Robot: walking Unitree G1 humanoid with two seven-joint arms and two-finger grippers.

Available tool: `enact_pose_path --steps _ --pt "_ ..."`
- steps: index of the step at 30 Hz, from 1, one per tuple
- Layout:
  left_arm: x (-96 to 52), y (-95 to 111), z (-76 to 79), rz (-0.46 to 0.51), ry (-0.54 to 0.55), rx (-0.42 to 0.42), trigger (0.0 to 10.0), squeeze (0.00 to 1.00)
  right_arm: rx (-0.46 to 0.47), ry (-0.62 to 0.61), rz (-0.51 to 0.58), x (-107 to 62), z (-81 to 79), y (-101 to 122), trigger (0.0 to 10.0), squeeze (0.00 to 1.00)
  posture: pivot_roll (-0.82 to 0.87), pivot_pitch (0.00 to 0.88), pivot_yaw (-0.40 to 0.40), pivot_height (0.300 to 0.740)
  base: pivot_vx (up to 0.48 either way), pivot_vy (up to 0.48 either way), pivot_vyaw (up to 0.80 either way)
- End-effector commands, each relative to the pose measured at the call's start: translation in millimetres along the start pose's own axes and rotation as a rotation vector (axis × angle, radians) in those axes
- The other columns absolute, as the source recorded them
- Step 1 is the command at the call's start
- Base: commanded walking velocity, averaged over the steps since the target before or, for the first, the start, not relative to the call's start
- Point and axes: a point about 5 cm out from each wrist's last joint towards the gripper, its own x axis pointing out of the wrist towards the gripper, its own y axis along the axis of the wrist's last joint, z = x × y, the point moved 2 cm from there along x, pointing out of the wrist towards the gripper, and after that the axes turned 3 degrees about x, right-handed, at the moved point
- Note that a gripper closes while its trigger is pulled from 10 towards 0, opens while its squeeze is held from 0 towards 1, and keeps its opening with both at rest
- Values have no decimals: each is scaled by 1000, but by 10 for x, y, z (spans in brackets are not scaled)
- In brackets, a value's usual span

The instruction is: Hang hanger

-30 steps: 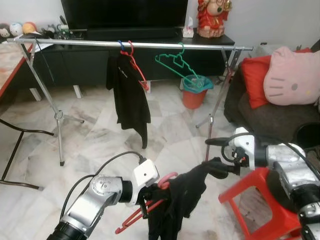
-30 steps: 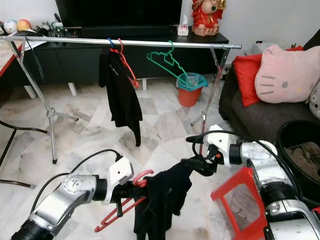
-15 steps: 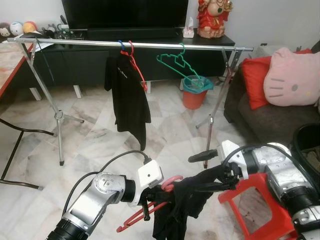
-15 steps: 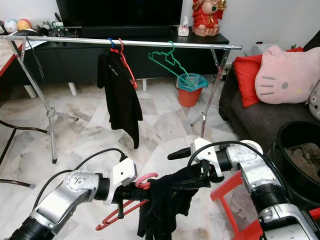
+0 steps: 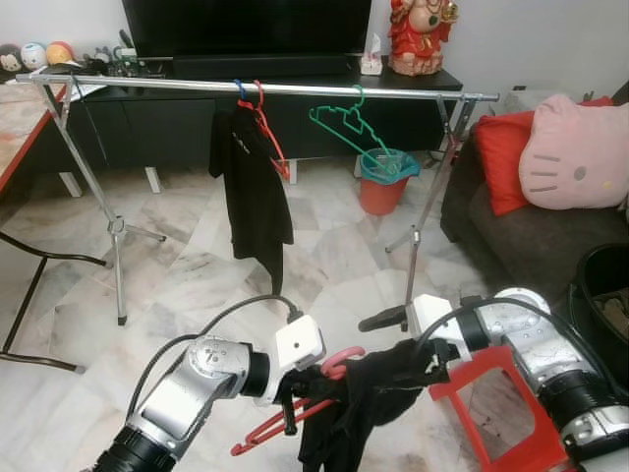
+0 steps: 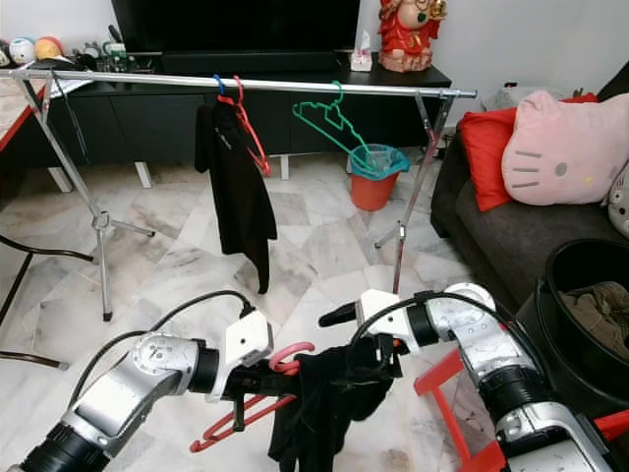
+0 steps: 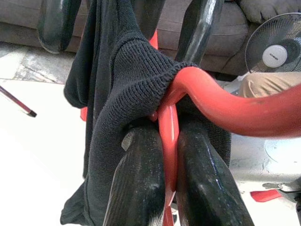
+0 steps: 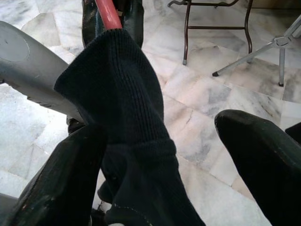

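Red hanger (image 7: 168, 141) is clamped in left gripper (image 7: 167, 188) jaws, half hidden by black garment (image 6: 324, 403); right gripper (image 8: 164, 155) jaws spread apart.

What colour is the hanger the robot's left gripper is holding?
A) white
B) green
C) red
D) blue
C: in the left wrist view the two black fingers of the left gripper squeeze the stem of a red hanger, with the black garment draped over it.
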Motion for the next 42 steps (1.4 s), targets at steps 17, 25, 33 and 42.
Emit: enact_pose_path --steps 17,25,33,42 --pt "27 218 -38 49 -8 68 10000 0 14 30 -68 122 -58 -134 0 0 1 0 -89 740 0 0 0" --pt "18 220 -55 47 -5 71 10000 0 13 18 -75 118 -37 -146 0 0 0 0 -86 740 0 0 0" --pt "20 223 -61 48 -5 72 10000 0 14 15 -72 130 -30 -145 0 0 0 0 -86 740 0 0 0" --pt "26 231 -63 51 -6 75 10000 0 16 29 -73 140 -44 -152 0 0 0 0 -86 740 0 0 0"
